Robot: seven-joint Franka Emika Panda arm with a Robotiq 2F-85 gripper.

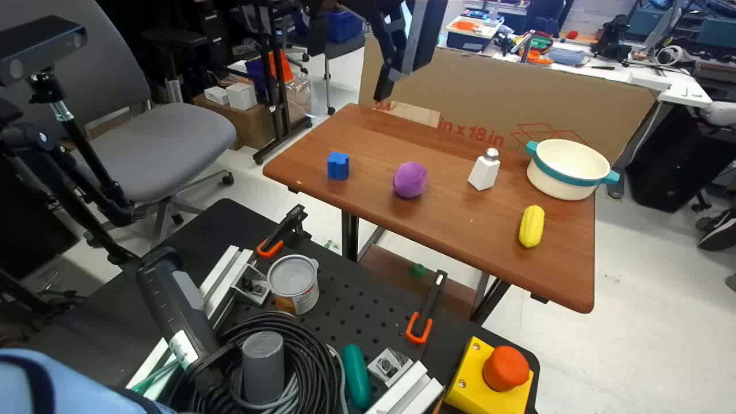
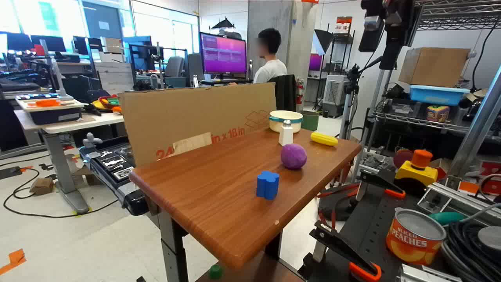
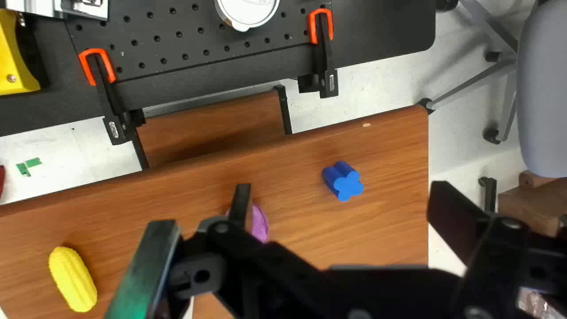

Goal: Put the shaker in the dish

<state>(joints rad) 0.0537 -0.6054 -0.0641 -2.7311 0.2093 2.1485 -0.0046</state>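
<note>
The shaker (image 1: pixel 484 172) is white with a grey metal top and stands upright on the brown table. In an exterior view it overlaps the dish; there the shaker (image 2: pixel 286 136) stands in front. The dish (image 1: pixel 560 188) is a round cream bowl with a teal band and two teal handles. It also shows in an exterior view (image 2: pixel 275 125), at the table's far end. Neither shows in the wrist view. My gripper (image 3: pixel 341 188) is open and empty, high above the table. It hangs at the top of both exterior views (image 1: pixel 351 70) (image 2: pixel 378 50), well apart from the shaker.
A purple ball (image 1: pixel 410 179), a blue flower-shaped block (image 1: pixel 338 167) and a yellow oblong object (image 1: pixel 531 226) are on the table (image 2: pixel 219 184). A cardboard panel (image 1: pixel 517 98) stands along one long edge. Clamps (image 1: pixel 422 322) and a can (image 1: pixel 293 282) are on the black bench.
</note>
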